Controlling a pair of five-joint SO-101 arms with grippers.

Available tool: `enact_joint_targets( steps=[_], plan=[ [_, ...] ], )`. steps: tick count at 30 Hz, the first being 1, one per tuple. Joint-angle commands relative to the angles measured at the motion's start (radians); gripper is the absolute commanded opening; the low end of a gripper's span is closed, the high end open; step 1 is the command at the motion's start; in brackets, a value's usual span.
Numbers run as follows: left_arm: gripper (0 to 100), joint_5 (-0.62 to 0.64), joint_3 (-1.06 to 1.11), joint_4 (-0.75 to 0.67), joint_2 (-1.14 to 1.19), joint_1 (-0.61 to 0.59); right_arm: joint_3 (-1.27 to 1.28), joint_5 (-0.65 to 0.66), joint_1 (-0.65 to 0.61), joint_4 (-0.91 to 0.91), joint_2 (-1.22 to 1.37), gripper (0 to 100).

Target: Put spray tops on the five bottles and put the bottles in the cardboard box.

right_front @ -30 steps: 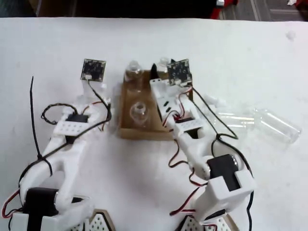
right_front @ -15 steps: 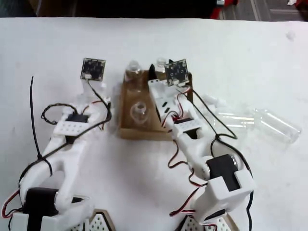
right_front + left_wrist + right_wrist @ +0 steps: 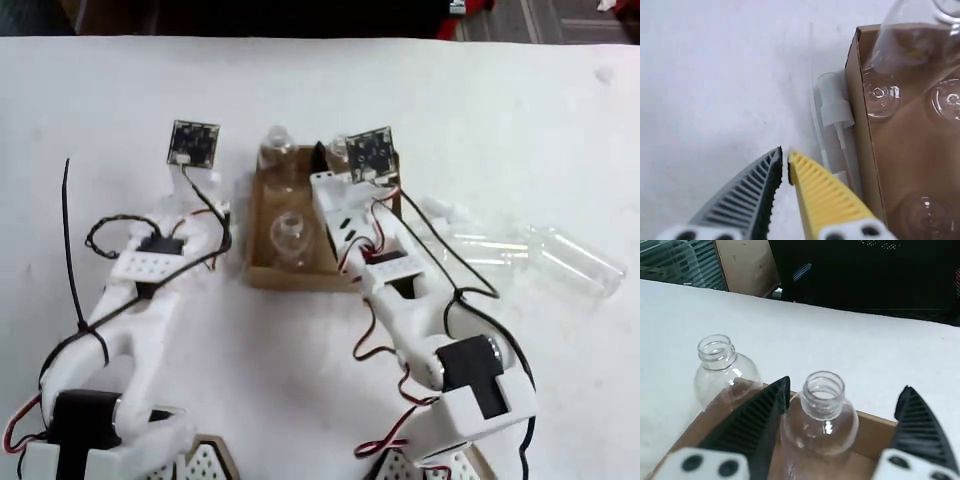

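The cardboard box (image 3: pixel 262 272) sits mid-table with three clear uncapped bottles standing in it. My right gripper (image 3: pixel 845 387) hangs open over the box's far right corner, its black fingers on either side of one uncapped bottle (image 3: pixel 822 410) without touching it. A second bottle (image 3: pixel 722 367) stands beside it, and a third bottle (image 3: pixel 290 235) stands nearer in the box. My left gripper (image 3: pixel 785 152) is shut on nothing, low over the table. Just past it, a white spray top (image 3: pixel 835 107) lies against the outer wall of the box (image 3: pixel 860 125).
Two more clear bottles (image 3: pixel 480 250) (image 3: pixel 580 262) lie on their sides on the table right of the right arm (image 3: pixel 400 290), with a small white part (image 3: pixel 442 210) near them. The left arm (image 3: pixel 150 265) stands left of the box. White tabletop stretches beyond.
The right arm's wrist has shifted slightly over the box's far right corner. The left arm, the box and the other bottles have stayed in place, but the bottle between the right gripper's fingers has shifted.
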Motion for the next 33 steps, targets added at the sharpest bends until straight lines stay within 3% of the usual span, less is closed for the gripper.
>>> enact_joint_targets(
  steps=[1, 16, 19, 25, 33],
  plan=[
    [2, -0.014, -0.006, -0.025, -0.002, 0.01, -0.003, -0.014, -0.013, 0.002, -0.056, 30.5],
    [2, -0.014, -0.006, -0.026, -0.002, 0.01, -0.005, -0.02, -0.025, 0.039, -0.202, 30.5],
    [2, -0.014, -0.006, -0.028, -0.002, 0.01, 0.006, -0.092, 0.002, 0.056, -0.278, 30.5],
    [2, -0.014, -0.006, -0.028, -0.002, 0.007, 0.0, -0.31, 0.065, 0.407, -0.495, 30.5],
    [2, -0.014, -0.005, -0.023, -0.002, 0.004, -0.017, -0.315, 0.222, 0.688, -0.673, 30.4]
  ],
)
